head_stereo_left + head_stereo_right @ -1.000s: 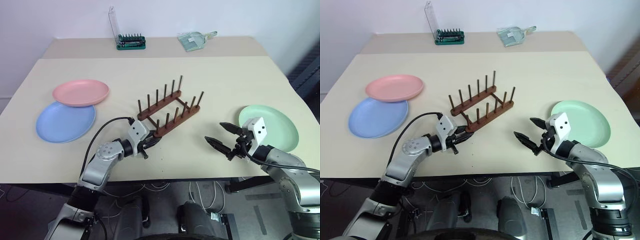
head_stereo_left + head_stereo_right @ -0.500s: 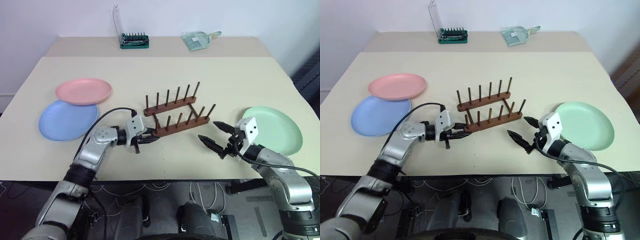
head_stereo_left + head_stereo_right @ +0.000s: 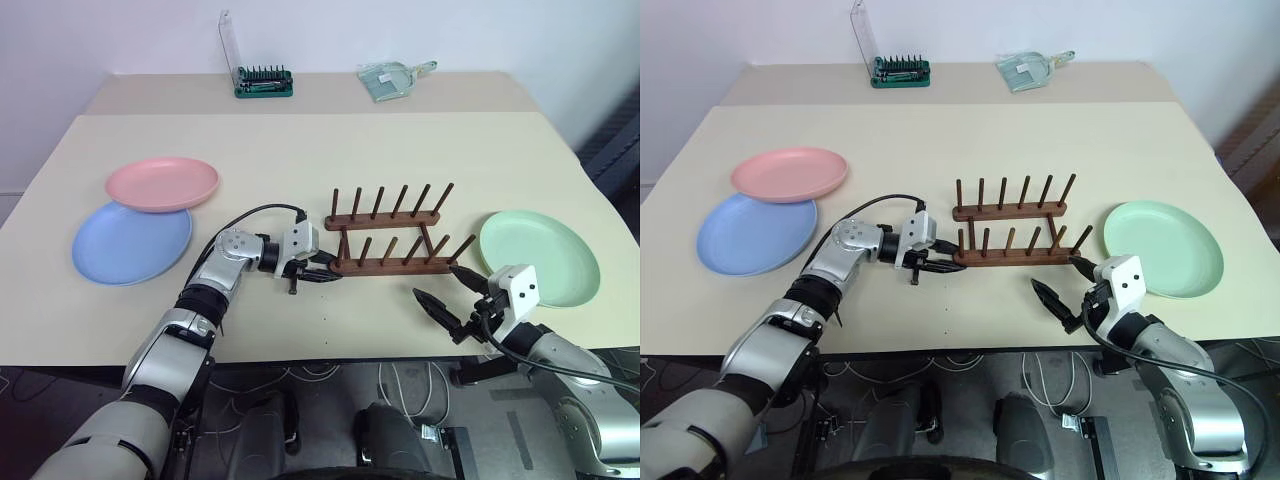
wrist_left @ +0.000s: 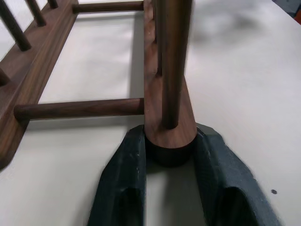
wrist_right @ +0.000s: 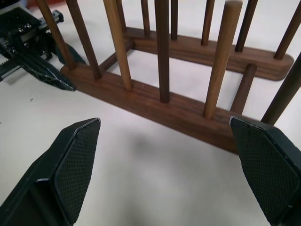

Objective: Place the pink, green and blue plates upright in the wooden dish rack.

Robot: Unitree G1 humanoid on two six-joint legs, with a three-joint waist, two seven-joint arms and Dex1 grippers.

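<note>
Your left gripper (image 4: 170, 162) is straddling the wooden dish rack (image 3: 392, 244)'s rounded rail end, grip unclear; right gripper (image 3: 446, 295), just beside the rack, is gaping wide.

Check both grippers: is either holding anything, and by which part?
The left gripper has its fingers either side of the near rail's end on the wooden dish rack; whether they clamp it cannot be told. The right gripper is open, holding nothing.

The bench (image 3: 420, 150) is pale cream. On its left lie a salmon pink plate (image 3: 162, 184) and a light blue plate (image 3: 130, 243); on the right, a pale mint green plate (image 3: 540, 257). The wooden dish rack (image 3: 395, 240) in the middle is dark brown. At the far edge stands a green bit case (image 3: 263, 82). Each end effector has black fingers, the right one's pads (image 5: 77, 167) cross-hatched.
</note>
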